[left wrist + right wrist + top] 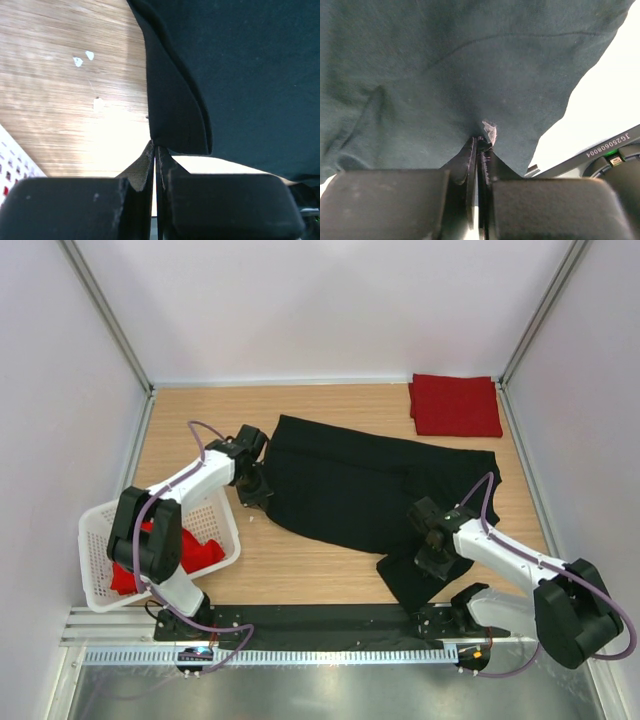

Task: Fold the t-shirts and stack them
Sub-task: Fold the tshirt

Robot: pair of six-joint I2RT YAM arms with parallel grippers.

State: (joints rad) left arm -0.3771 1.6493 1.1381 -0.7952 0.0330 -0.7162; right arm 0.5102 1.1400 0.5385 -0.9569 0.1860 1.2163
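Note:
A black t-shirt point(350, 485) lies spread and rumpled across the middle of the wooden table. My left gripper point(252, 490) is at its left edge, shut on a fold of the hem; in the left wrist view the left gripper point(155, 146) pinches the black cloth point(240, 75). My right gripper point(432, 552) is at the shirt's near right part, shut on it; in the right wrist view the right gripper point(480, 141) holds bunched black fabric point(445, 65). A folded red t-shirt point(455, 405) lies at the back right corner. More red shirts point(195, 552) lie in the basket.
A white lattice basket point(100, 545) stands at the near left, beside the left arm. Small white specks point(82, 58) lie on the wood left of the shirt. Enclosure walls ring the table, and a metal rail point(300, 652) runs along the near edge.

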